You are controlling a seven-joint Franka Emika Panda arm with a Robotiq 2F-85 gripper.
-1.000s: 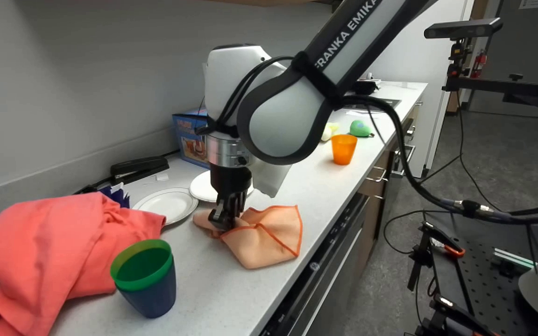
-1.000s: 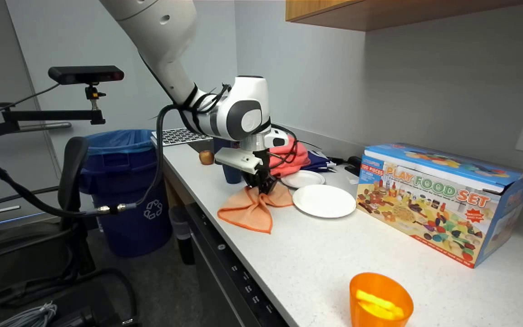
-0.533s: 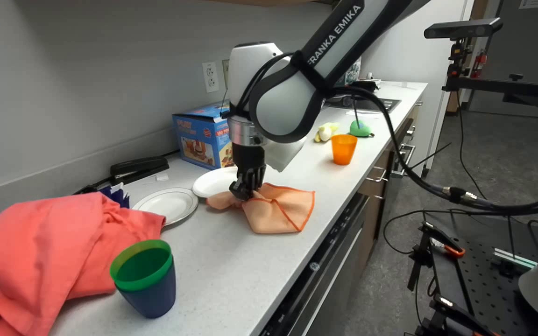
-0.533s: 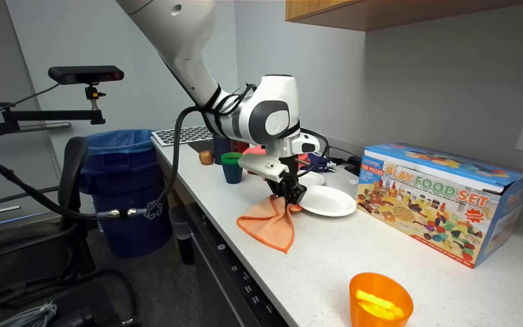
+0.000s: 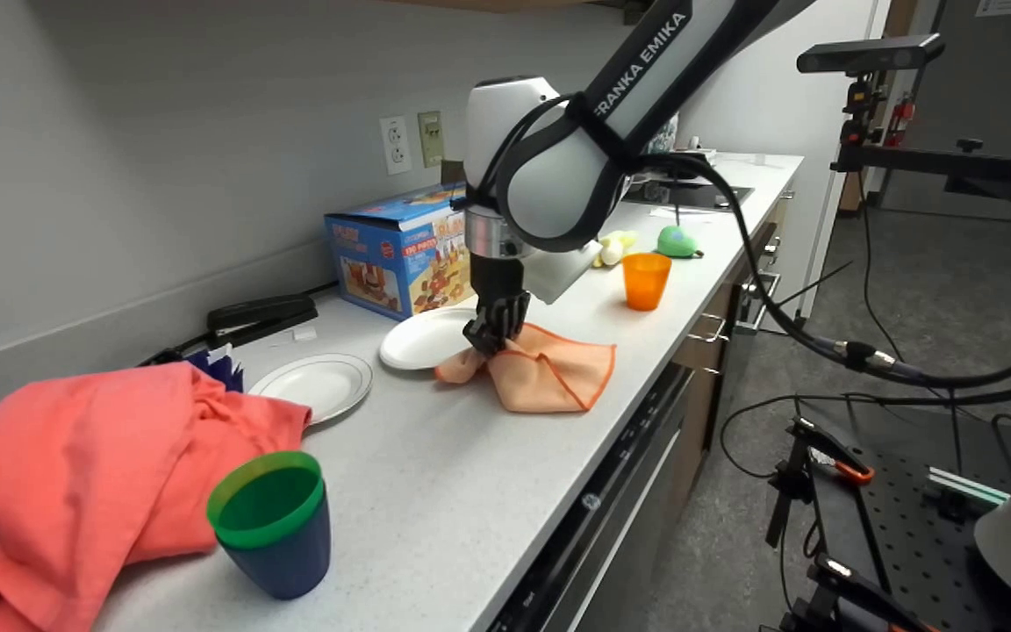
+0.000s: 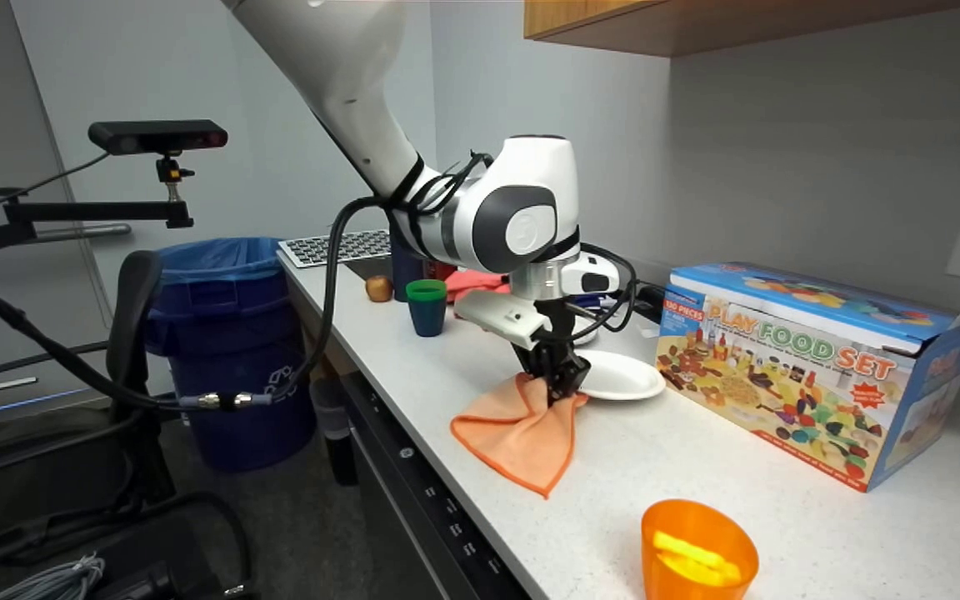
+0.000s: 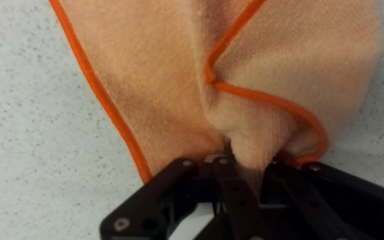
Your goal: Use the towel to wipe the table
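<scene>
The towel is a peach cloth with bright orange edging. It lies bunched on the white speckled countertop [image 5: 400, 509], in both exterior views [image 5: 558, 373] [image 6: 517, 437]. In the wrist view the towel [image 7: 158, 66] fills the upper middle, with a pinched fold running up between the fingers. My gripper [image 5: 495, 338] points down at the counter, also in an exterior view [image 6: 557, 379]. In the wrist view the gripper [image 7: 250, 166] is shut on the towel's fold. The fingertips are partly hidden by the cloth. The rest of the towel spreads toward the counter's front edge.
A white plate [image 5: 422, 341] lies right beside the gripper, with a rimmed plate [image 5: 317, 386] near it. A food-set box [image 6: 780, 375] stands by the wall. An orange cup [image 5: 646, 281], a green-and-blue cup [image 5: 282, 535] and a coral cloth [image 5: 111, 474] also stand or lie on the counter.
My gripper has dragged the towel along the counter, away from the coral cloth and toward the orange cup. The white plate beside it has shifted slightly the same way.
</scene>
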